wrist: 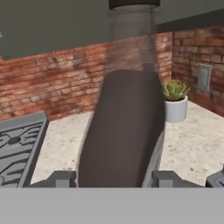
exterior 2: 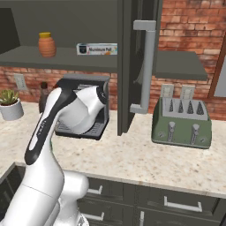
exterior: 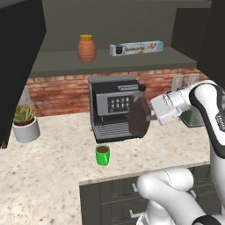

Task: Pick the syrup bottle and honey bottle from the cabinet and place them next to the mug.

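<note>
From the left base view I saw the end effector [exterior: 147, 117] clamped on the syrup bottle [exterior: 138, 115], the dark bottle held up in front of the coffee machine [exterior: 112, 107] and above the worktop [exterior: 48, 171]. The green mug [exterior: 103, 154] stood on the worktop just in front of the machine's drip tray, below and a little left of the bottle. The honey bottle [exterior: 87, 48] sat on the grey shelf of the cabinet [exterior: 118, 61], with a long foil box [exterior: 136, 48] lying to its right. A potted succulent [exterior: 25, 123] stood at the far left against the brick wall.

From the right base view the arm covered most of the coffee machine [exterior 2: 88, 88]; only a dark sliver of the syrup bottle [exterior 2: 43, 99] showed past it. The honey bottle [exterior 2: 46, 44] was on the cabinet shelf, the open cabinet door [exterior 2: 137, 66] hung in the middle, and a green toaster [exterior 2: 182, 121] stood on the worktop to the right.

In the hand view the syrup bottle [wrist: 124, 131] sat gripped between the fingertips [wrist: 61, 178], its cap at the top edge, with the potted succulent [wrist: 176, 103] beyond it
</note>
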Available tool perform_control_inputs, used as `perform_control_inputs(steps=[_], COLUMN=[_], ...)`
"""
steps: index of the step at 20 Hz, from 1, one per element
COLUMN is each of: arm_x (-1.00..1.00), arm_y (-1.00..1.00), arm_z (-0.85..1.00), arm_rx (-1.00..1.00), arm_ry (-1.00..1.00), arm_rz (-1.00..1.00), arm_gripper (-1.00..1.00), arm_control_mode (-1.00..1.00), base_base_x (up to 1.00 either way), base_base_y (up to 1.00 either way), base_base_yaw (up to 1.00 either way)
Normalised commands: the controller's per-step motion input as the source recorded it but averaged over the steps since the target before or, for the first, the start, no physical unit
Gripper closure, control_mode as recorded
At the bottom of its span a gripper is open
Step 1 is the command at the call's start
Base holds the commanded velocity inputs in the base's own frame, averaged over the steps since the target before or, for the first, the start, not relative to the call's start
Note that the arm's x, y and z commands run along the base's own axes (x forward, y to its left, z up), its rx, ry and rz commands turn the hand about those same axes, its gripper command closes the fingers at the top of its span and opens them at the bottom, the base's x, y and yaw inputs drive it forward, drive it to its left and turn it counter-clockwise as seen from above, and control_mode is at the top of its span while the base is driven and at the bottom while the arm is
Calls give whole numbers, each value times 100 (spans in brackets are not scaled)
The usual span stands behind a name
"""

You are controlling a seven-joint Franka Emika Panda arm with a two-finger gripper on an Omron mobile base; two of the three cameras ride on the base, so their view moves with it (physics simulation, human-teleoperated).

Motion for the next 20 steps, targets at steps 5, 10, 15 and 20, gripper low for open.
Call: perform_control_inputs(steps=[5,10,15,20], arm_x=[0,-4,0,0], arm_y=[-30,-14,-3,0], arm_z=[-36,-43,-43,-41], arm_rx=[0,0,0,0], arm_ry=[0,-1,0,-1], arm_rz=[13,10,8,2], arm_gripper=[100,100,100,100], arm_control_mode=[-100,-100,-100,-100], base_base_x=[0,0,0,0], base_base_y=[0,0,0,0], base_base_yaw=[0,0,0,0])
